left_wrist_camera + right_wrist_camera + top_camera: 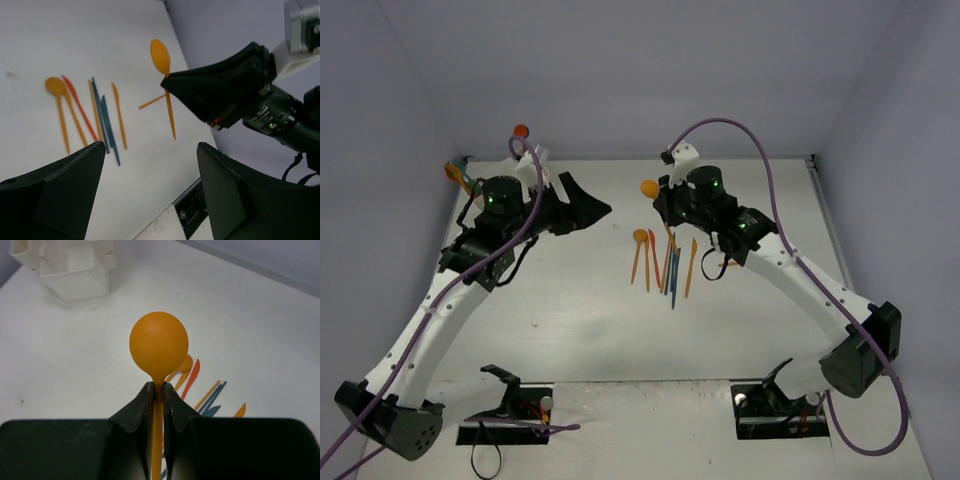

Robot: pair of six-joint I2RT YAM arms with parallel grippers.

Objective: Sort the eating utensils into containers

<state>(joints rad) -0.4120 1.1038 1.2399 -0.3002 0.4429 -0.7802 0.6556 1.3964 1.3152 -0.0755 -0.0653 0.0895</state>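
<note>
One orange spoon (pixel 159 342), round bowl up, pinched by right hand (pixel 158 391), left hand (pixel 150 150) spread

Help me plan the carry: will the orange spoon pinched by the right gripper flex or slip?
Probably light and slightly springy: the orange spoon has a thin handle. The right gripper pinches only that narrow handle, so it might pivot or slip if swung fast.

White table (pixel 570 320), pale lilac walls (pixel 620 70)
</note>
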